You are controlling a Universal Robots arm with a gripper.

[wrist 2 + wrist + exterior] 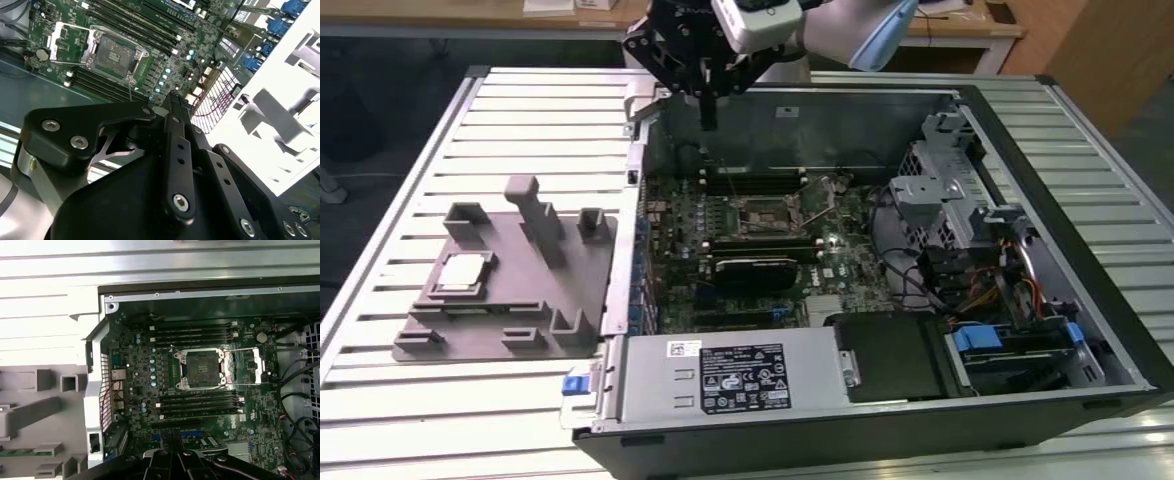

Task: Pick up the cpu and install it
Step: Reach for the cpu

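The cpu (462, 272), a small silver-grey square chip, lies flat in a pocket of the grey fixture (520, 320) on the exterior view's left, outside the computer case. My gripper (708, 126) hangs over the far rim of the open case, well away from the cpu, shut with nothing between its black fingers. Both wrist views show those fingers pressed together (172, 100) (170, 457). On the motherboard the cpu socket (767, 213) (114, 52) (200, 369) is empty, with its metal load plate (245, 367) swung open beside it.
The open case (1067, 330) lies on a slatted metal table (520, 110). Inside it are memory slots (192, 332), a black block (754, 268) below the socket, a power supply (720, 375), a drive cage (941, 185) and loose cables (987, 290). Upright posts (534, 215) rise from the fixture.
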